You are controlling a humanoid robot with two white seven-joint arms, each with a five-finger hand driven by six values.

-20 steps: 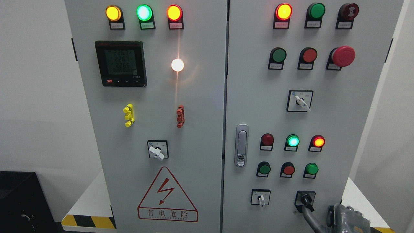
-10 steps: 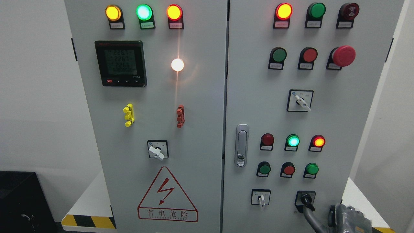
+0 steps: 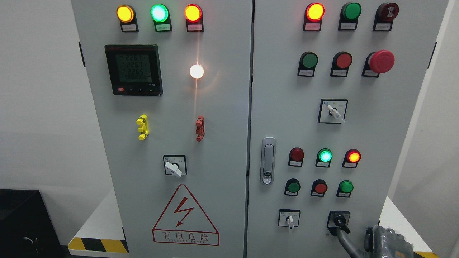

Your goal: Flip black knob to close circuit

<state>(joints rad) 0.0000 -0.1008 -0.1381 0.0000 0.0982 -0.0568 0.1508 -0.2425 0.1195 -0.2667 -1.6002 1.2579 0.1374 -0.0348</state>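
- A grey electrical cabinet [image 3: 222,118] with two doors fills the view; pale walls stand on both sides, and a white base with a yellow-black striped edge [image 3: 96,245] lies under it.
- A black box [image 3: 21,222] sits at the lower left, well apart from the doors.
- The left door carries three lit lamps at the top, a digital meter [image 3: 133,70], a bright white lamp [image 3: 196,71], a yellow clip [image 3: 142,127], a red clip [image 3: 199,128], a white selector switch [image 3: 174,166] and a red warning triangle [image 3: 185,215].
- The right door carries lamps, push buttons, a red mushroom button [image 3: 381,61], a door latch [image 3: 268,161] and two more white selectors.
- The black knob [image 3: 338,220] is at the lower right of the right door, its handle pointing down and to the right.
- The right hand [image 3: 389,245] shows at the bottom edge, just beside and below the knob; one dark finger [image 3: 345,240] reaches up close to it, but contact cannot be told, and whether the fingers are spread or curled cannot be told.
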